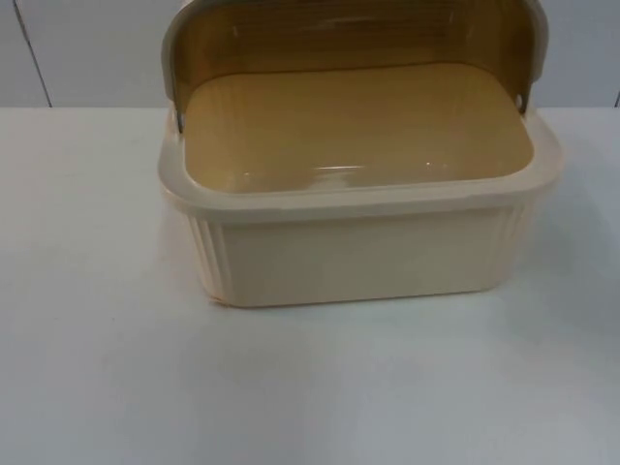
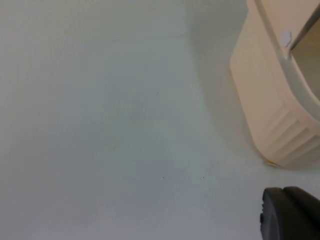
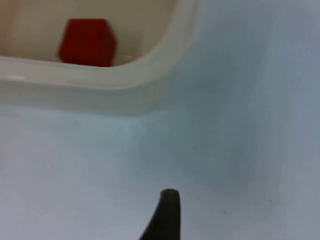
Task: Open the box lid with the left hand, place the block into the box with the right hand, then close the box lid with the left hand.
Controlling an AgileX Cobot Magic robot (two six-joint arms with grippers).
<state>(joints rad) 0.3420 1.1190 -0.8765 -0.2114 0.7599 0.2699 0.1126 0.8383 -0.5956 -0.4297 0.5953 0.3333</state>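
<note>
The red block (image 3: 88, 42) lies inside the cream box (image 1: 358, 257) on the worktop (image 1: 97, 339), whose raised lid (image 1: 349, 44), light, stiff and probably slick, is best taken by its rim; my left hand is shut, my right hand part open.

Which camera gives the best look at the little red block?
The right wrist view: the red block lies inside the box. In the top view the box's front wall hides it; the left wrist view catches the box's outside.
</note>
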